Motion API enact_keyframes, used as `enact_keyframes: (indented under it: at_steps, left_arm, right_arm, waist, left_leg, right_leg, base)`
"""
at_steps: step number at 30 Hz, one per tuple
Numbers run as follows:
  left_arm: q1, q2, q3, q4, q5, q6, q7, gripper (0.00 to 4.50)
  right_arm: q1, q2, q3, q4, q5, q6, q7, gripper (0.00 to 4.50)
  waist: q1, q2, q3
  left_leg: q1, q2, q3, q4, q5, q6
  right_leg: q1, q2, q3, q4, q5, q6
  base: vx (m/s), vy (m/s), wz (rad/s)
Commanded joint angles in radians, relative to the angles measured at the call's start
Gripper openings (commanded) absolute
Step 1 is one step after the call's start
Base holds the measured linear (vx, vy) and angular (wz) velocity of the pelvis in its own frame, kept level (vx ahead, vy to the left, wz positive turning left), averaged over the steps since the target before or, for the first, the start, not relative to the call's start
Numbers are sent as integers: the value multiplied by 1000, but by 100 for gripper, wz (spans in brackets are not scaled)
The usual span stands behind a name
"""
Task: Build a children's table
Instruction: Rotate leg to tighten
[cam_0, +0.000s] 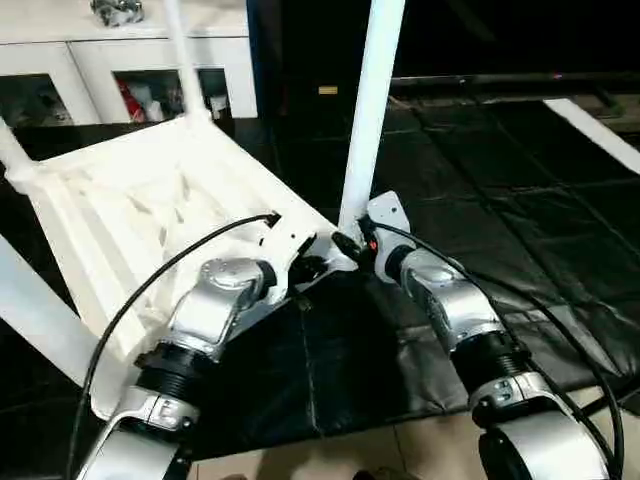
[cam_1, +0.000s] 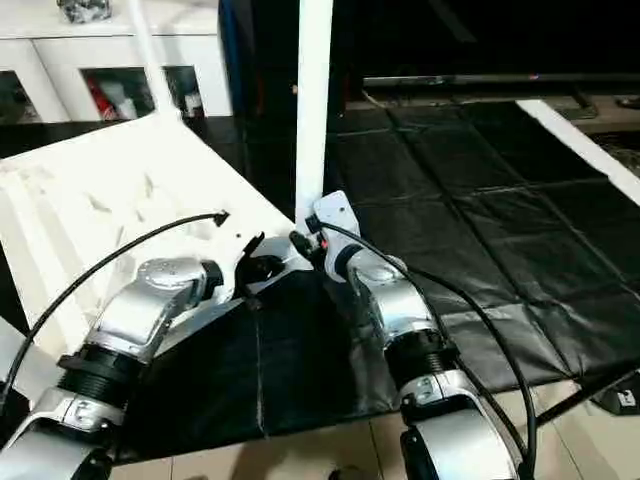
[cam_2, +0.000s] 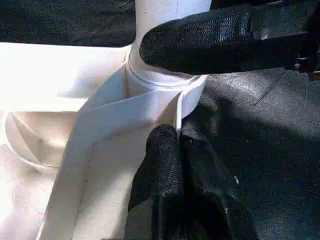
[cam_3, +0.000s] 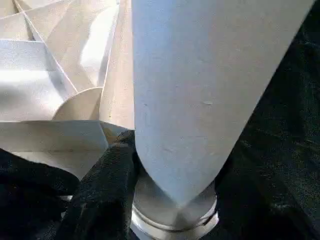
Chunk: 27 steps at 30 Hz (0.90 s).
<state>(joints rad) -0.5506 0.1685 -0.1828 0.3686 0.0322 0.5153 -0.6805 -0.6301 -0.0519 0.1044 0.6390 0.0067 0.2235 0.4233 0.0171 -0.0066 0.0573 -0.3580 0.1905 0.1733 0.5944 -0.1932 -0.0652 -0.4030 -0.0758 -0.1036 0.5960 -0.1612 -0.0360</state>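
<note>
Nearest are the two silver forearms, reaching forward over a black sheet (cam_0: 520, 220) on a raised work table. The table top (cam_0: 140, 215) lies upside down on the sheet, ribbed underside up, its near corner between the two pincers.

The left pincer (cam_2: 179, 145) has its fingers pressed together, pinching the rim of the top just beside the corner socket (cam_2: 165, 82). The right pincer (cam_0: 350, 243) is pinching the leg (cam_0: 368, 110) that stands upright in that socket, gripping it low, just above the socket; one black finger (cam_2: 210, 42) crosses the leg's base.

Farther off, another leg (cam_0: 182, 55) rises from the far corner, and one more (cam_0: 35, 310) slants out at the left edge. Beyond stands a white cabinet (cam_0: 120, 60) with glass doors.
</note>
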Motion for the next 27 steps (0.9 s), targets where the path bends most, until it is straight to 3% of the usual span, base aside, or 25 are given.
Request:
enact_keyframes:
  at_steps: [1, 5, 8, 11, 13, 21, 22, 24, 27]
  left_arm:
    - [-29, -20, -21, -29, -4, -4, 12, 0]
    - [-18, 18, -24, -27, 0, -14, -13, 0]
    - [-13, 50, -30, -20, 4, -34, -44, 0]
    - [-11, 70, -37, -13, 5, -61, -72, 0]
    - [-8, 99, -52, -7, -5, -93, -131, 0]
    - [-3, 186, -91, 25, -19, -182, -294, 0]
    - [-5, 218, -107, 29, -23, -208, -362, 0]
    - [-12, 245, -123, 41, -25, -261, -423, 0]
    - [-14, 272, -143, 37, -36, -309, -504, 0]
  right_arm:
    - [29, 30, 30, 7, 16, 4, 47, 267]
    - [67, -28, 0, -47, 65, -3, 128, 298]
    - [86, -78, -12, -74, 87, -3, 202, 327]
    - [96, -114, -18, -87, 99, -10, 258, 356]
    - [102, -170, -27, -96, 115, -26, 339, 362]
    - [112, -305, -12, -118, 135, -61, 534, 441]
    - [115, -334, -4, -128, 142, -78, 597, 441]
    - [117, -356, 6, -143, 159, -80, 667, 447]
    - [117, -374, 27, -152, 170, -96, 745, 447]
  waist:
    - [8, 6, -70]
    - [21, 5, -71]
    - [23, 4, -71]
    - [21, 1, -71]
    - [24, 2, -71]
    - [31, 0, -71]
    - [32, -4, -70]
    - [35, -3, -70]
    - [42, -1, -70]
  left_leg:
    - [1, 37, -12, -63, -167, 53]
    - [5, 39, -11, -65, -172, 52]
    - [1, 37, -11, -64, -168, 57]
    - [-3, 35, -12, -63, -167, 62]
    - [1, 37, -11, -61, -170, 64]
    - [0, 36, -10, -60, -161, 76]
    - [0, 35, -9, -59, -170, 79]
    - [2, 38, -10, -61, -171, 81]
    - [5, 42, -10, -62, -174, 79]
  right_leg:
    - [58, -74, 56, -76, -273, -185]
    - [58, -72, 59, -74, -253, -177]
    - [62, -73, 59, -73, -243, -181]
    - [64, -74, 56, -76, -270, -176]
    - [61, -75, 58, -79, -293, -170]
    - [61, -73, 56, -74, -274, -181]
    - [61, -74, 55, -78, -299, -175]
    - [60, -74, 56, -78, -315, -166]
    - [57, -73, 56, -75, -298, -180]
  base:
    - [0, 0, 0]
    - [0, 0, 0]
    - [0, 0, 0]
    - [0, 0, 0]
    - [0, 0, 0]
    - [0, 0, 0]
    - [0, 0, 0]
    - [0, 0, 0]
    - [0, 0, 0]
